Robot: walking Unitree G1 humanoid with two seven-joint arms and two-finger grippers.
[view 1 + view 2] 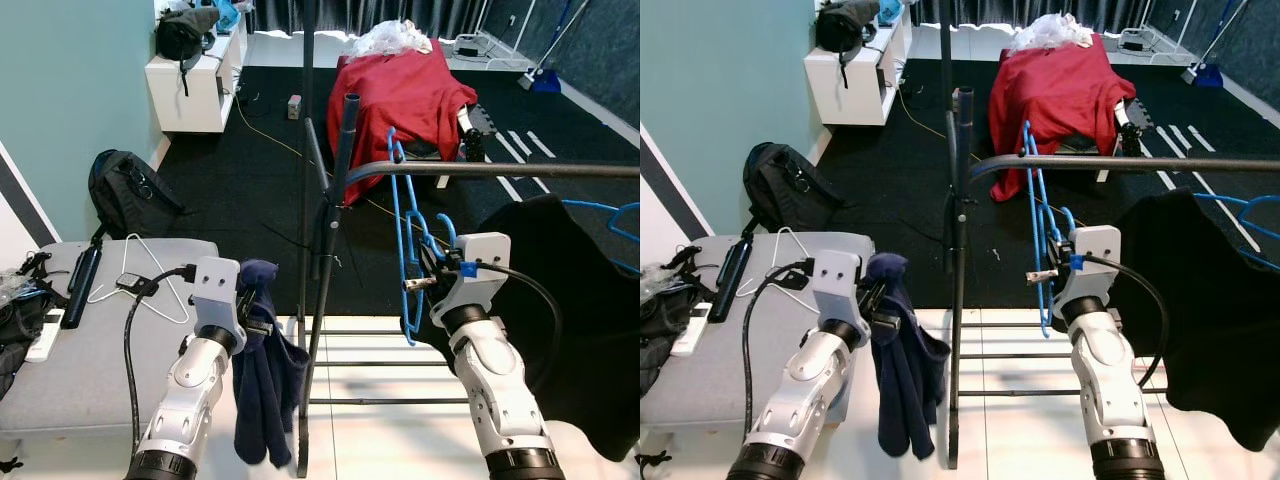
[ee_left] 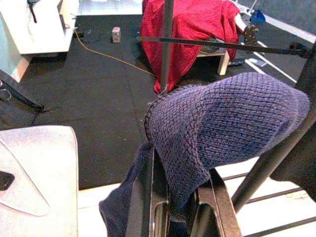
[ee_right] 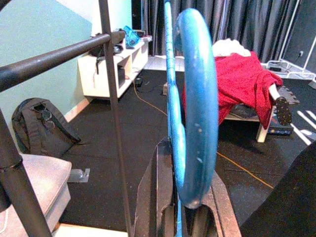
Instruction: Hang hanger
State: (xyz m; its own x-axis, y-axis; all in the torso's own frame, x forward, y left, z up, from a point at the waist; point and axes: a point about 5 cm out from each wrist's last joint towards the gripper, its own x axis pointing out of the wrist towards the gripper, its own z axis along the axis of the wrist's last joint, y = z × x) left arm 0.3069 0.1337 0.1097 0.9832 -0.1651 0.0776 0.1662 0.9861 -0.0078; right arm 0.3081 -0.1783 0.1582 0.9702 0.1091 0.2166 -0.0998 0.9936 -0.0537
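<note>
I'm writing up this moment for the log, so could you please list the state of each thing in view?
blue hanger: held upright beside the rail, not hooked on it.
right gripper: shut on the blue hanger.
navy garment: off the hanger, dangling.
left gripper: shut on the navy garment.
rail: black garment draped from it.
white wire hanger: lying flat on the grey bench.

Blue hanger (image 1: 405, 235) at frame centre, bright plastic blue. Navy knitted garment (image 1: 262, 375) lower centre, ribbed knit pattern. Black rail (image 1: 480, 169) across the right. Black garment (image 1: 575, 300) at right. Red cloth (image 1: 400, 95) upper centre. Teal wall (image 1: 60, 80) upper left. Grey cushion (image 1: 90, 350) lower left, white wire hanger (image 1: 150, 285) on it. Black backpack (image 1: 130, 190) at left. Black floor mat (image 1: 250, 210), white floor tiles (image 1: 380, 440) along the bottom.
</note>
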